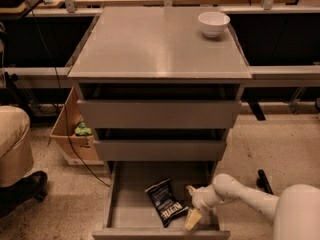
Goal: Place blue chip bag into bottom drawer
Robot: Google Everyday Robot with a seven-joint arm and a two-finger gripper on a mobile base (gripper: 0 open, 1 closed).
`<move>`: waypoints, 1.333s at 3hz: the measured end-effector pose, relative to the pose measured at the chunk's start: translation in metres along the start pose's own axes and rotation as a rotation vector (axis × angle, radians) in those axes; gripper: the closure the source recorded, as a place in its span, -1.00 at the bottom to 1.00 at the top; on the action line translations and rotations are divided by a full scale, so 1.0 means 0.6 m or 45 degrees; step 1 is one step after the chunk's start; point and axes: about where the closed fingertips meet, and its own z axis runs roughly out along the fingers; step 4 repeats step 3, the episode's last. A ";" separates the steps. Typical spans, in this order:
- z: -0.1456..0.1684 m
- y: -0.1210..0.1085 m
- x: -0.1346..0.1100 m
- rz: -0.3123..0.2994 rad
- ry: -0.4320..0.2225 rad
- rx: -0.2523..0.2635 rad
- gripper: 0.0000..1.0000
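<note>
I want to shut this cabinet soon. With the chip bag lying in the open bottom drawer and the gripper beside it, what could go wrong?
The gripper is open inside the bottom drawer, one finger close to a corner of the blue chip bag; withdrawing could snag or drag the bag. The arm crosses the drawer's right side, so closing it now would likely strike the arm.

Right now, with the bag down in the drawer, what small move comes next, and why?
Probably raise the gripper straight up out of the drawer: the bag lies flat on its floor, and the open fingers sit just beside it, gripping nothing.
</note>
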 end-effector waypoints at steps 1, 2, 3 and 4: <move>-0.113 0.021 0.000 -0.071 0.043 0.055 -1.00; -0.163 0.043 0.001 -0.136 0.123 0.075 -1.00; -0.165 0.052 -0.002 -0.148 0.130 0.066 -1.00; -0.165 0.052 -0.002 -0.148 0.130 0.066 -1.00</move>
